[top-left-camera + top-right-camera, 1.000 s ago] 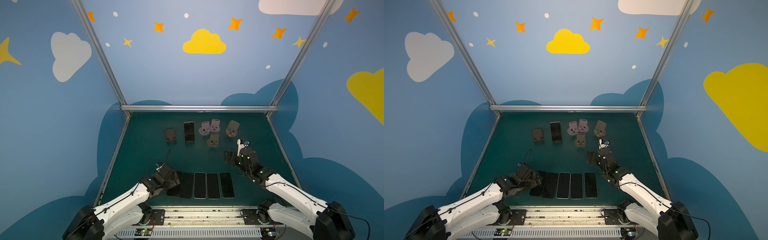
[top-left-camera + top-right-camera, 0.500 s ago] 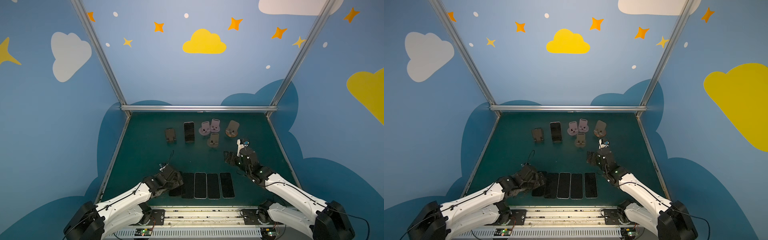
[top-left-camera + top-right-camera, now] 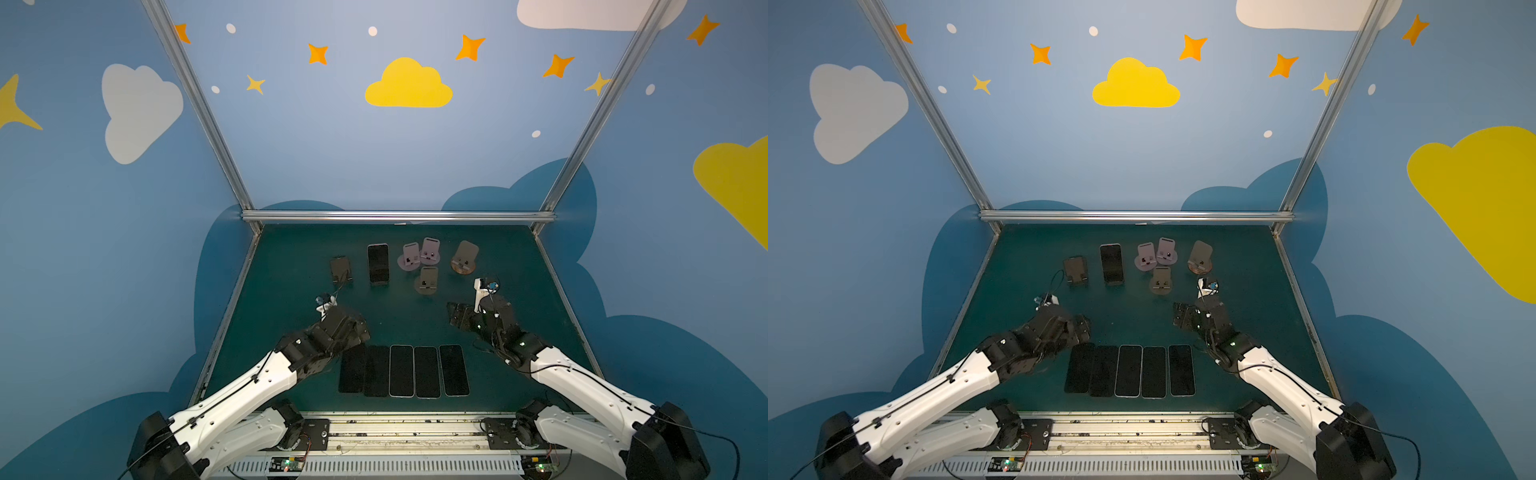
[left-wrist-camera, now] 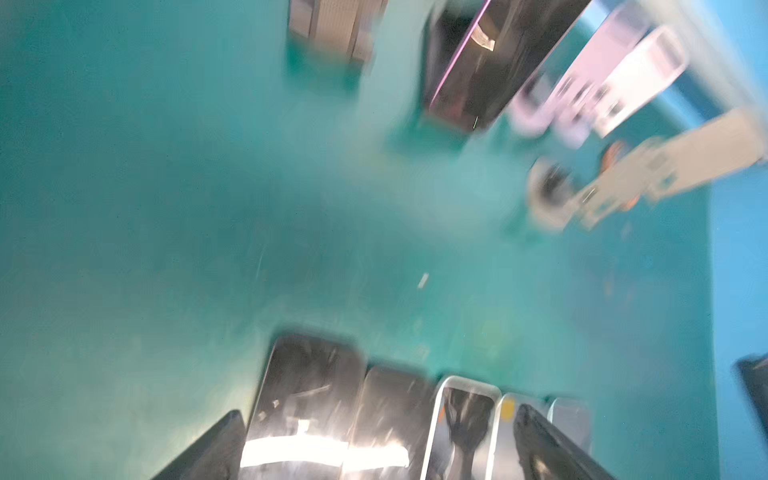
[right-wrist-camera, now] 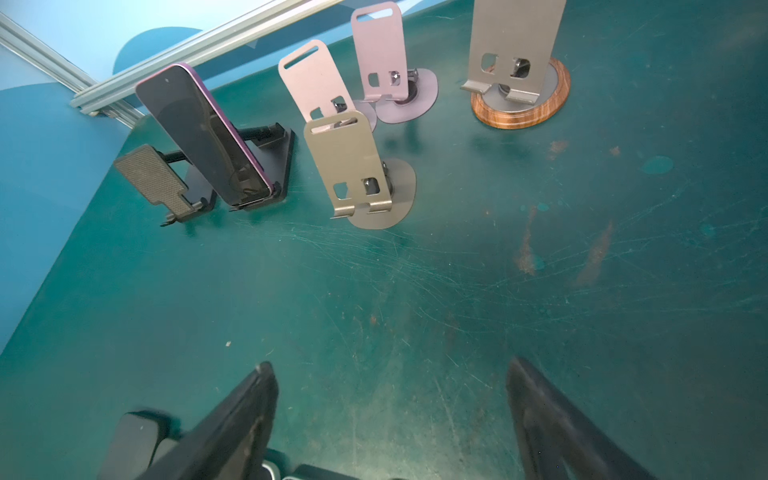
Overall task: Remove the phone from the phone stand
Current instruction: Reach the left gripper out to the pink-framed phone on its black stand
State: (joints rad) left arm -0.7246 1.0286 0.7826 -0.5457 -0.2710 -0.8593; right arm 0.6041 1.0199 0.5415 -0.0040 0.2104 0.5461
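Top views: green table (image 3: pixel 291 316), back rail (image 3: pixel 399 216) at 12 o'clock, walls close in at 9 and 3. A row of five phones (image 3: pixel 402 370) lies flat at 6 o'clock, packed side by side. The stands sit from 11 to 1 and all but one are empty: wood-base stand (image 3: pixel 465 257), pink stands (image 3: pixel 411 254), grey stand (image 3: pixel 428 280), black stand (image 3: pixel 341 270). The only phone (image 3: pixel 378 264) not yet removed leans upright in its phone stand (image 5: pixel 286 143), between the black stand and the pink stands, near both. Left gripper (image 3: pixel 357 328) hovers at the left end of the flat row, fingers spread and empty; its wrist view is blurred but shows the gap. Right gripper (image 3: pixel 457 316) hangs over bare table right of centre, jaws wide, holding nothing. My read: you're at the approach for the final removal, grasp not yet begun. The phone lies at about 12 to 1 o'clock from the left gripper across clear mat, so I'd use the left. Come in above the phone's top edge, pinch the long sides, then lift up and back toward 6 to clear the stand's lip. Tight spots are the black stand at the phone's 9 and a pink stand at its 3, so watch your finger spread there. The band of mat between the row and the stands is bare, which gives you transit room.
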